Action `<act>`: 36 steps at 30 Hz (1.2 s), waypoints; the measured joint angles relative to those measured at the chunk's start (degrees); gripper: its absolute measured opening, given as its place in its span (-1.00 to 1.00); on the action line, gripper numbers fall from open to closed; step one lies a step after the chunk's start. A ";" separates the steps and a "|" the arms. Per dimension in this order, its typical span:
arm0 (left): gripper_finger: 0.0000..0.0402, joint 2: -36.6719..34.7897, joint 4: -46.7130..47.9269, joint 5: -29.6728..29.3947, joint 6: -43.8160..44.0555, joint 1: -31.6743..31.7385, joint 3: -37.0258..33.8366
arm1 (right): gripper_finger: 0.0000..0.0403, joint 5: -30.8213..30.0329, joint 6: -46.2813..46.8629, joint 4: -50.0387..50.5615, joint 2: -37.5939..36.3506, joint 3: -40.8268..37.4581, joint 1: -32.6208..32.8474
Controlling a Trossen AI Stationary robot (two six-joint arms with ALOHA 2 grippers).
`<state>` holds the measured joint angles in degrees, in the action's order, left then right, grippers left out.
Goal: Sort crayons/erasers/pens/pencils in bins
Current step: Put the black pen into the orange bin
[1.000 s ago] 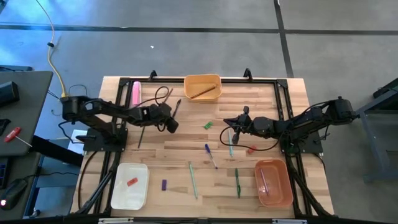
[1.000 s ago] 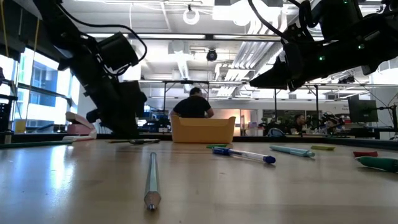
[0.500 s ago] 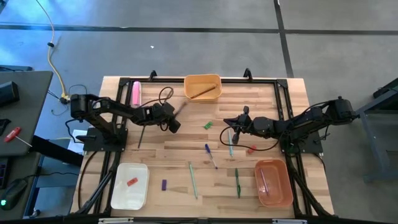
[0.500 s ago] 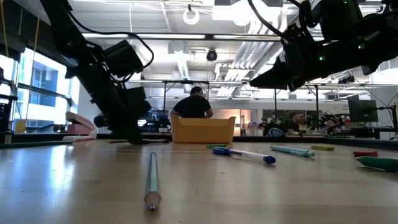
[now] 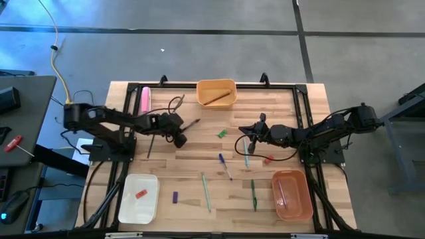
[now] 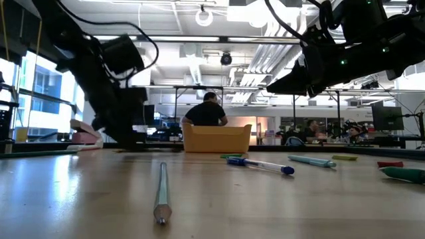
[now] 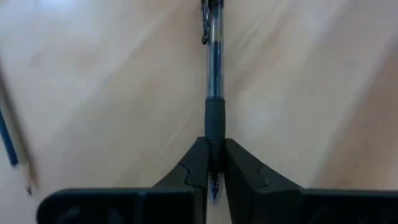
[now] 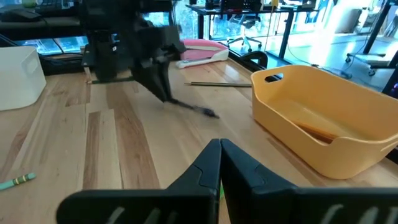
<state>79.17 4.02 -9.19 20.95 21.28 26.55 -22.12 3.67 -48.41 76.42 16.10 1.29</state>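
The left gripper (image 7: 214,167) was clamped on the dark rubber grip of a clear-barrelled pen (image 7: 213,74), its two fingers pressed against either side so that the pen's near end poked out past them. The pen stuck straight out ahead of the fingers over the wooden table (image 7: 298,74), and its clip end was cut off at the edge of the left wrist view. From above, the same gripper (image 5: 180,137) showed only as a dark mass, with the pen (image 5: 191,124) a thin dark stick slanting away from it toward the yellow-orange bin (image 5: 216,93) beyond. A pencil (image 5: 216,97) lay inside that bin. Just beside the gripper, another pencil (image 7: 13,149) lay on the wood, partly cut off in the wrist view.

Well apart across the table, the right gripper (image 8: 219,163) hung with its fingers drawn together on nothing. Beneath and around it lay a teal pen (image 5: 245,151), a blue pen (image 5: 225,166) and a small red piece (image 5: 267,160) too small to identify. Nearer the table's front edge sat the salmon-orange bin (image 5: 292,194) and the white bin (image 5: 138,198).
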 joint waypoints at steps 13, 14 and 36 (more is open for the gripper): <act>-0.93 -11.09 -34.85 8.86 3.72 -0.39 -17.43 | -1.00 -0.02 6.70 5.86 -0.02 0.00 -0.03; -0.93 -11.10 -37.14 9.39 4.19 -0.39 -18.21 | -1.00 -0.03 7.67 5.82 -0.02 0.00 -0.03; -0.93 -10.86 -60.90 14.06 7.46 -0.35 -18.13 | -0.85 7.64 14.04 -23.65 17.47 12.53 -3.20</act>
<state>68.31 -56.88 4.86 28.41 20.93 8.42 -14.48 17.71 -72.06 93.89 28.62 -1.91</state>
